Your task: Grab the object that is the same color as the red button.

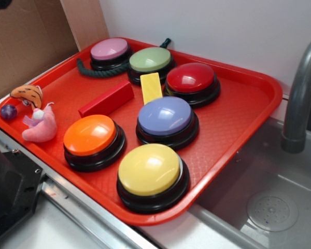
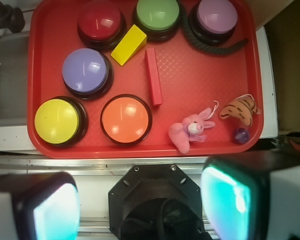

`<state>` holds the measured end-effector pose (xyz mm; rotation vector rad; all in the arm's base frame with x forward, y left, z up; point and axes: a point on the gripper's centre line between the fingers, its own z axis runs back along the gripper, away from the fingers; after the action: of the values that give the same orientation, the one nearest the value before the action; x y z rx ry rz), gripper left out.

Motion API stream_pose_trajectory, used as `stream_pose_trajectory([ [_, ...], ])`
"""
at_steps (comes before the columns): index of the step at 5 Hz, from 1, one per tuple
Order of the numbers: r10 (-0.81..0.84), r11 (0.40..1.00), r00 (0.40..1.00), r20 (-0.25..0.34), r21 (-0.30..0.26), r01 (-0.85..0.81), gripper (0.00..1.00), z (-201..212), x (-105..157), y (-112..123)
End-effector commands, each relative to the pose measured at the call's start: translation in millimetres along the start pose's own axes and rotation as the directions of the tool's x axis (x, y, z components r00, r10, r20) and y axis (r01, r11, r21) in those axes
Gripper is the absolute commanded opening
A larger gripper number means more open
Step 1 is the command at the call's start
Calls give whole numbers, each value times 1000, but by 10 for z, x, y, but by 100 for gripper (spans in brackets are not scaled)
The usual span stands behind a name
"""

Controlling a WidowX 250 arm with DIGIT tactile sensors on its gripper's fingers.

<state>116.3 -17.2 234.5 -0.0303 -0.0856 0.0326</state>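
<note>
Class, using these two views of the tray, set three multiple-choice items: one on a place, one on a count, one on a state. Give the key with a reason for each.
1. The red block lies
A. on the tray
B. in the sink
C. on the red button

2. How many dome buttons?
A. four
B. six
C. eight

3. The gripper is
A. shut on the block
B. open, holding nothing
C. pressing a button

Key: 1 A, it rests flat beside the yellow block. 2 B, six domes show. 3 B, its fingers stand apart, short of the tray.
</note>
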Motion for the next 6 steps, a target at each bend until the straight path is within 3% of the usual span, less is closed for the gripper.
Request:
stream_pose_trajectory([
  [1, 0, 1000, 1000, 0, 0, 0, 100, 0, 0, 0],
  [2, 11, 1000, 1000, 9, -22, -10, 100, -251, 248, 24],
  [3, 60, 998, 998, 8, -1, -60, 100, -692, 561, 70],
  [6, 155, 986, 988, 3, 56, -155, 100, -1650, 973, 201],
])
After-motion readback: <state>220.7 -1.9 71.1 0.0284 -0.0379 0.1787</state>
